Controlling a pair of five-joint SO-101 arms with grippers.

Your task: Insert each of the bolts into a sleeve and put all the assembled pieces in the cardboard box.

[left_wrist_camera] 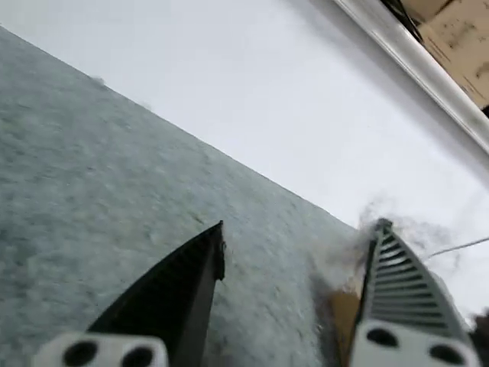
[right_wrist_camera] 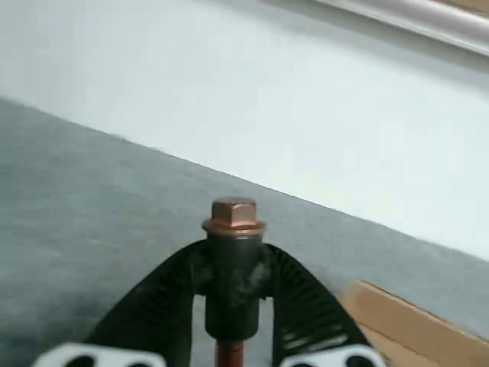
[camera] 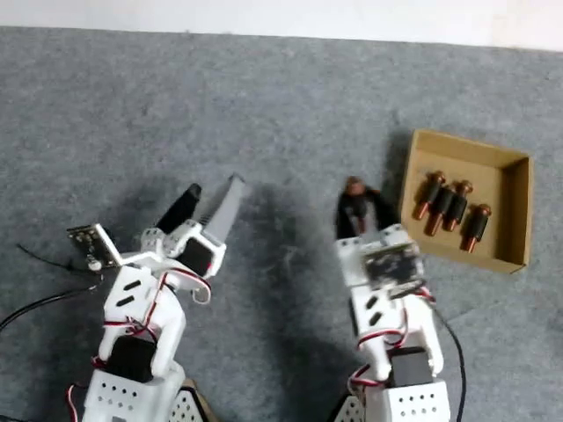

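My right gripper [camera: 358, 211] is shut on an assembled piece [right_wrist_camera: 232, 267], a copper bolt with a hex head inside a black sleeve, held above the grey mat just left of the cardboard box [camera: 515, 215]. The bolt head [camera: 354, 185] pokes out beyond the fingertips. Four assembled pieces [camera: 450, 209] lie in the box. My left gripper [camera: 214, 192] hangs open and empty over the mat at the centre left; its black finger [left_wrist_camera: 183, 294] and grey ribbed finger [left_wrist_camera: 397, 283] stand well apart.
A grey felt mat [camera: 264, 114] covers the table, ending at a white wall strip along the far edge. The box corner [right_wrist_camera: 397, 313] shows beside the right gripper.
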